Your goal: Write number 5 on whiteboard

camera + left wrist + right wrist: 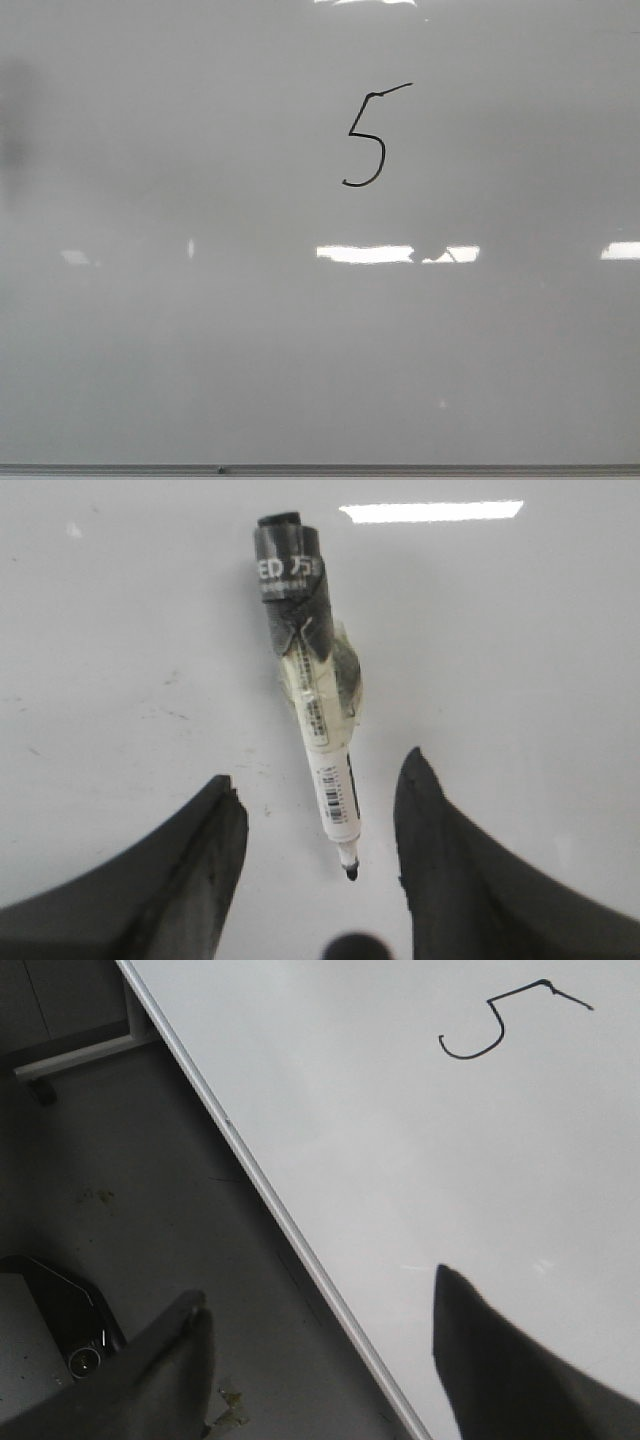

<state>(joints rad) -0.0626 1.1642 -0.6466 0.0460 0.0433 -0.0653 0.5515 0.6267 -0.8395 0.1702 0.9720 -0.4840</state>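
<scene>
The left claw [320,835] is seen with its fingers spread apart and nothing gripped; between them, untouched by either finger, a taped whiteboard marker [310,695] lies on a pale glossy surface, its uncapped black tip pointing toward the claw and its taped black end away from it. The right claw [320,1345] is likewise spread wide and empty, hanging over the thin metal edge strip [270,1200] of the whiteboard [400,1160], with a dark floor seen beyond that strip. On the board the number 5 [368,138] is drawn in thin black line, in the upper middle of the front view, with a slanted top stroke and a hooked belly; bright light reflections [365,253] lie below it, well apart. The digit is judged complete, so the writing is taken to be done and the step in hand to be the release of the marker and the clearing of the arms. For that to be done well, the left claw should be lifted straight away so that the marker is not nudged or rolled, and the wet ink of the digit should not be brushed by either arm.
</scene>
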